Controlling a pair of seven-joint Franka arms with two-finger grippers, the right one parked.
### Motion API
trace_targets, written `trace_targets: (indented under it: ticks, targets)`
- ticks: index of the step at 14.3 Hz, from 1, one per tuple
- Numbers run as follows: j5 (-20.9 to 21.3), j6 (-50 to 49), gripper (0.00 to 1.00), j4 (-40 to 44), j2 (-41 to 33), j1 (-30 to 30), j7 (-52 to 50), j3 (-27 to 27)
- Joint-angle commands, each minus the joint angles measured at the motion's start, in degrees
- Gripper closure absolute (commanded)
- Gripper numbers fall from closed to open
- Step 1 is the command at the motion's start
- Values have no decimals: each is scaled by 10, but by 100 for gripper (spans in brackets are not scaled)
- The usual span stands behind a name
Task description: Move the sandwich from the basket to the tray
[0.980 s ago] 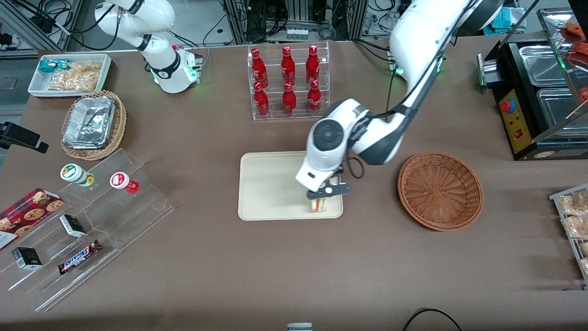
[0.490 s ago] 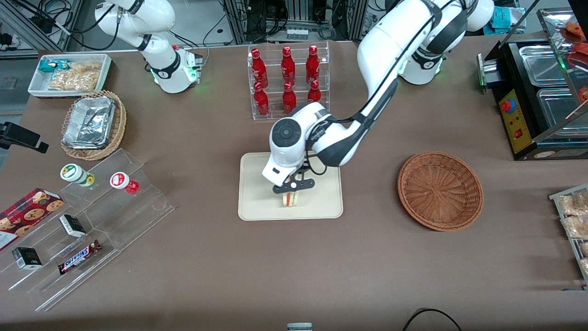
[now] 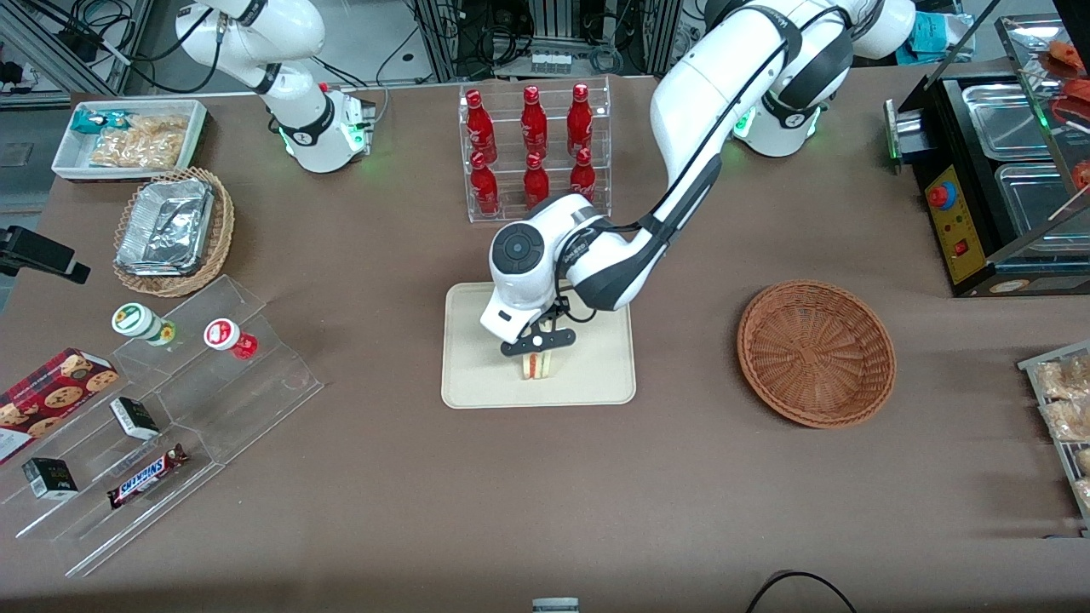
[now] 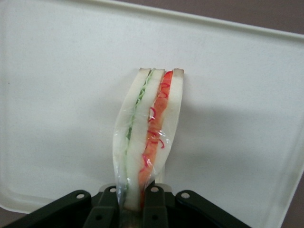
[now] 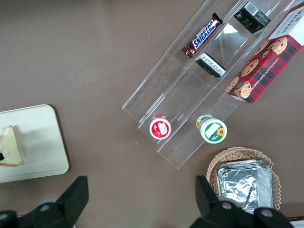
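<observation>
Seen across the brown surface from the parked arm's end toward the working arm's. Tan wicker basket with foil containers near the parked arm's end, with a clear stepped display nearer the front camera than it. Rack of red bottles farther from the camera than the tray. Over the tray, the gripper — jaws pinched narrow on the sandwich. Sandwich gripped at one end, standing on edge, white bread outside, green and red filling between. Bread bowed a little where clamped; lower end close to the cream floor of the tray, though contact could not be told. Toward the working arm's end, the reddish-brown basket — well apart from the tray, nothing in it.
</observation>
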Motion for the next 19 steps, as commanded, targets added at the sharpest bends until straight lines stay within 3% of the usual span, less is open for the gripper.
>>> trace_targets:
  ticks: [1,2,7,11,15,19]
  targets:
    - [12,4,27,24,15,-11,-41,5]
    - [10,4,0,22,11,-10,-44,5]
    - [18,-18,0,18,-32,-9,-45,7]
    - [24,-91,0,8,-62,3,-49,10]
    - [23,-83,0,-127,-165,71,2,11]
    - [14,-79,0,-209,-241,149,94,9]
